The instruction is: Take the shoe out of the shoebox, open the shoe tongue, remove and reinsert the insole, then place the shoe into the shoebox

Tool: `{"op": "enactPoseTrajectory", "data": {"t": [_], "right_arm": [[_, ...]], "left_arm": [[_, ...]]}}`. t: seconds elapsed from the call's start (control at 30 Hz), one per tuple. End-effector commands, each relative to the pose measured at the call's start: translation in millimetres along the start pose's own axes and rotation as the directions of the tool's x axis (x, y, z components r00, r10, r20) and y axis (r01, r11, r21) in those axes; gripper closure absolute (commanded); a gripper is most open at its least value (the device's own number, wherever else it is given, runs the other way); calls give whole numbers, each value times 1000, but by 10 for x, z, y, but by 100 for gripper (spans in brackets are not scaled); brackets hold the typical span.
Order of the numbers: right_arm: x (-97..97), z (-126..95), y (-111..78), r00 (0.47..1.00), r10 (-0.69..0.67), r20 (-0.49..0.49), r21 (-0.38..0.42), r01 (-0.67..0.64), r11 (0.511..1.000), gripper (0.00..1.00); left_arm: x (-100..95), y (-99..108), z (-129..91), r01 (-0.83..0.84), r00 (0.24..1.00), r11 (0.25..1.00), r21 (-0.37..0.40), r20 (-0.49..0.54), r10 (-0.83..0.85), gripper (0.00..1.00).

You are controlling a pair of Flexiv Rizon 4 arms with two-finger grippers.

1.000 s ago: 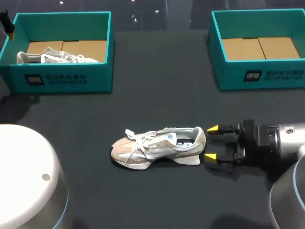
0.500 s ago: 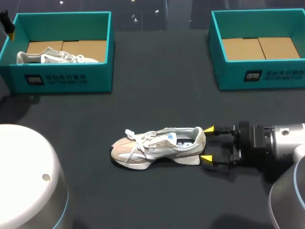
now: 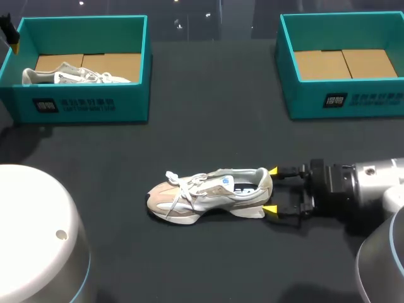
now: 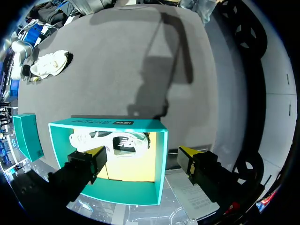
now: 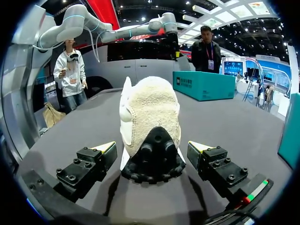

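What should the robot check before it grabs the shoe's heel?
1. Right end effector open: ok.
2. Shoe heel between its fingers: ok.
3. Both fingers touching the heel: not ok, a gap shows on each side.
4. Shoe standing on its sole: ok.
5. Left end effector out of the way, above the left shoebox: ok.
6. Insole in place inside the shoe: ok.

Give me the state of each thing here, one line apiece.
shoe: on the table, outside both boxes.
left shoebox: lidless, second shoe inside.
right shoebox: lidless, bare cardboard floor showing.
left gripper: open.
right gripper: open, flanking the shoe's heel.
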State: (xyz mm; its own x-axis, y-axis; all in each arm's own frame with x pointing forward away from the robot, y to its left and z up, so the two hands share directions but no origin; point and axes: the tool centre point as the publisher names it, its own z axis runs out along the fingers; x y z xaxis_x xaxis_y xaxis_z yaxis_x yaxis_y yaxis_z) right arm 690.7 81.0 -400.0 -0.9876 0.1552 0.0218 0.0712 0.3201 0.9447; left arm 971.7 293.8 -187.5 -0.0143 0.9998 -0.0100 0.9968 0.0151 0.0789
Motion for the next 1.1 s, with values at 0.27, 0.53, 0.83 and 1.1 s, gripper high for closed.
{"op": "enactPoseTrajectory", "data": {"t": [0.27, 0.53, 0.83, 1.1], "right_arm": [[-47, 81, -25, 999, 0, -40, 8, 0, 1000, 0], [-41, 139, -44, 998, -3, -56, 0, 3, 1000, 0], [-60, 220, -33, 997, -11, -80, 0, 11, 1000, 0], [-48, 286, -41, 996, -14, -86, -3, 14, 1000, 0]], "left_arm": [[2, -4, -2, -1, 1000, 1000, -1, -2, 1, 0], [2, -4, -2, -1, 1000, 1000, -1, -2, 1, 0], [2, -4, -2, -1, 1000, 1000, -1, -2, 1, 0], [2, -4, -2, -1, 1000, 1000, -1, -2, 1, 0]]}}
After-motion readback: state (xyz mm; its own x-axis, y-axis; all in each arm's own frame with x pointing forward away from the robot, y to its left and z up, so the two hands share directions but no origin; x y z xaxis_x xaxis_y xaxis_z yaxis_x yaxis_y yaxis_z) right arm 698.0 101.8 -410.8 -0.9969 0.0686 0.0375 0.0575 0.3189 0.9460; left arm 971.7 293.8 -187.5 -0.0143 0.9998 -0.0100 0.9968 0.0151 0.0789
